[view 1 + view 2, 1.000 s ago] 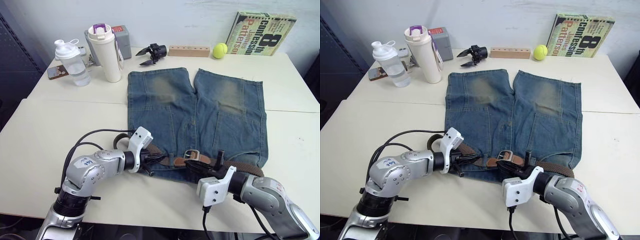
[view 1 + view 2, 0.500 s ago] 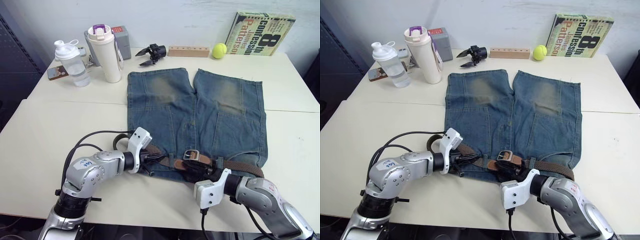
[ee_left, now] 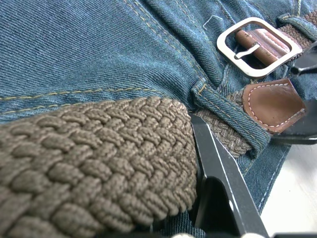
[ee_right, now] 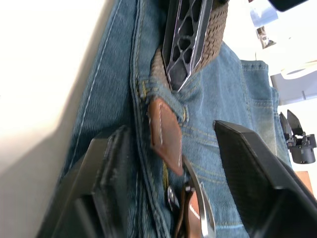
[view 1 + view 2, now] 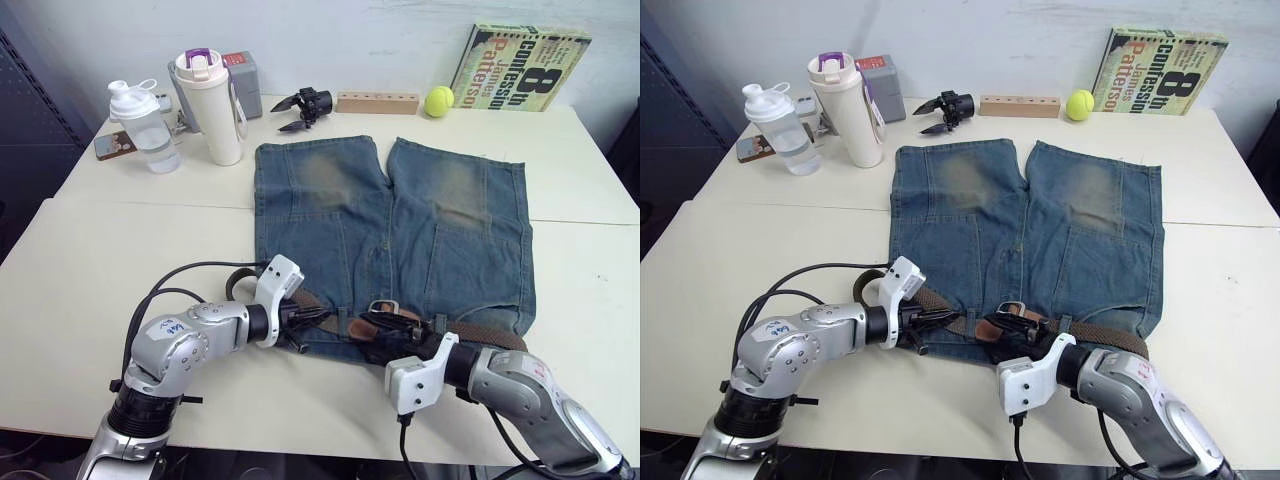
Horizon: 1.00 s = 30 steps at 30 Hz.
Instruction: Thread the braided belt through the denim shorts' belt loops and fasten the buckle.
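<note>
Now the denim shorts [image 5: 390, 235] lie flat in the middle of the head view, on the pale table [image 5: 90, 260], with the legs toward the top of the frame and the waistband toward the bottom. The braided belt [image 5: 490, 333] runs along this waistband, from the lower middle to the lower right.

The left pincer [image 5: 300, 322] is in the lower middle of the frame, at the left end of the waistband. In the left wrist view it is clenched on the braided belt, and one black finger [image 3: 218, 168] presses against the woven strap. Just beyond this finger the belt passes under one of the belt loops [image 3: 228, 111], and the tan leather tip [image 3: 270, 101] comes out on the other side. The buckle [image 3: 255, 44] lies flat on the denim near the tip, but apart from it.

The right pincer [image 5: 385, 335] is just right of the left one, at the buckle and the tip. In the right wrist view its two fingers are spread wide, one on each side of the leather tip, and they grasp nothing.

Along the top of the head view stand a clear bottle [image 5: 145, 125], a white tumbler [image 5: 213, 105], a wooden block [image 5: 378, 102], a tennis ball [image 5: 439, 100] and a book [image 5: 520, 67].
</note>
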Tool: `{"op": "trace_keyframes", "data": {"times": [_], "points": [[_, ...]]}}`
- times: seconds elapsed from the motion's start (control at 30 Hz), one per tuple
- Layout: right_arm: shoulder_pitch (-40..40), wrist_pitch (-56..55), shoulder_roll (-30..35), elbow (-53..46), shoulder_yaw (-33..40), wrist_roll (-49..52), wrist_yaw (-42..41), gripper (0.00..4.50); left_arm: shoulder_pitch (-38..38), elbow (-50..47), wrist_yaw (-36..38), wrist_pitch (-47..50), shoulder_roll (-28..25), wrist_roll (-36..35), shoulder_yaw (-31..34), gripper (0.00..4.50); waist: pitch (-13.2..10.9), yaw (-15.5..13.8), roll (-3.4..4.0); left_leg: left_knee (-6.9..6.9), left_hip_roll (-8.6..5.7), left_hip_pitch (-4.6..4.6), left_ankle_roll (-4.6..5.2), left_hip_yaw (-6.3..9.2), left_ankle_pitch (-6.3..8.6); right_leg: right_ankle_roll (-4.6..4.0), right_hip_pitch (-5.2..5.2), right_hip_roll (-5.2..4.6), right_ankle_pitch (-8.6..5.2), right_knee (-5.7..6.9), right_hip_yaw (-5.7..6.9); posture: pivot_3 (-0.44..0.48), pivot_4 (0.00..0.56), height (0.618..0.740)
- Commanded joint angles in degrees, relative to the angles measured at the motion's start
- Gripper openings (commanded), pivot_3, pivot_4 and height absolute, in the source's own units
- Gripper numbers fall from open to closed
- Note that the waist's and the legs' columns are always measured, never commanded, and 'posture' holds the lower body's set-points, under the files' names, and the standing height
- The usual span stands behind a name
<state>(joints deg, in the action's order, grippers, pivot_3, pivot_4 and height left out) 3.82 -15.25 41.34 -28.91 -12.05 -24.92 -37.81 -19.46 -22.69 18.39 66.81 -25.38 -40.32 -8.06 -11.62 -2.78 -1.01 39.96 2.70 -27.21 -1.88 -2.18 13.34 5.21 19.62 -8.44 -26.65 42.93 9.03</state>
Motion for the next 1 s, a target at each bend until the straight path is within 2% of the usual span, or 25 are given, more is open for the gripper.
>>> {"op": "trace_keyframes", "data": {"times": [0.03,0.1,0.57,0.63,0.7,0.73,0.87,1.0], "points": [[0.5,-1.0,1.1,-2.1,2.1,1.8,-0.3,1.01,2.3,0.9,-0.2,3.6,-0.7,1.4,-2.1,0.0,0.0,0.0,0.0,0.0,0.0,0.0,0.0,0.0,0.0,0.0,0.0,0.0,0.0,0.0,0.0,0.0,0.15,0.657],[0.5,-0.9,1.4,-2.4,2.5,2.2,-0.6,0.03,2.4,0.8,-0.1,3.6,-0.7,1.4,-2.2,0.0,0.0,0.0,0.0,0.0,0.0,0.0,0.0,0.0,0.0,0.0,0.0,0.0,0.0,0.0,0.0,0.0,0.15,0.657],[-1.4,0.5,-0.3,-3.1,0.3,0.6,-1.4,0.03,2.2,0.8,0.6,2.2,-0.9,2.1,-2.9,0.0,0.0,0.1,0.01,-0.01,0.0,0.01,-0.01,0.01,0.01,0.0,0.0,0.03,0.0,-0.02,-0.01,0.0,0.15,0.657],[-1.7,0.4,0.3,-2.8,1.2,1.1,-1.6,0.03,2.2,0.3,1.2,1.3,0.4,0.5,-0.5,0.0,0.0,0.1,0.01,0.0,0.0,0.01,-0.01,0.01,0.01,0.0,0.0,0.05,0.0,-0.02,-0.01,0.0,0.15,0.657],[-1.9,0.3,0.8,-2.7,2.1,1.8,-1.9,0.0,2.0,0.2,1.1,1.0,1.8,-0.9,2.4,0.87,0.0,0.1,0.01,-0.01,0.0,0.01,-0.02,0.02,0.02,0.0,0.01,0.05,0.0,-0.02,-0.02,0.0,0.15,0.657],[-2.1,0.4,1.1,-2.7,2.4,2.2,-2.2,0.0,2.0,-0.8,2.5,0.8,1.0,-1.5,2.8,1.03,0.0,0.0,0.01,0.0,0.01,0.0,-0.02,0.02,0.02,0.0,0.01,0.05,0.0,-0.02,-0.01,0.0,0.15,0.657],[-3.0,1.2,1.4,-3.0,3.2,4.3,-3.4,0.0,2.2,-4.8,7.4,1.4,-2.1,-6.3,7.3,2.72,-0.1,0.1,0.07,-0.01,0.01,-0.04,-0.03,0.02,0.02,0.0,0.05,0.06,0.0,-0.03,-0.01,0.0,0.15,0.657],[-5.2,2.4,1.3,-3.1,3.8,5.7,-4.2,0.0,3.6,-7.4,14.0,0.1,-6.7,-11.6,13.1,2.72,-0.2,0.2,0.09,-0.01,0.02,-0.08,-0.04,0.05,0.02,0.0,0.09,0.07,0.0,-0.03,0.02,0.0,0.15,0.657]]}}
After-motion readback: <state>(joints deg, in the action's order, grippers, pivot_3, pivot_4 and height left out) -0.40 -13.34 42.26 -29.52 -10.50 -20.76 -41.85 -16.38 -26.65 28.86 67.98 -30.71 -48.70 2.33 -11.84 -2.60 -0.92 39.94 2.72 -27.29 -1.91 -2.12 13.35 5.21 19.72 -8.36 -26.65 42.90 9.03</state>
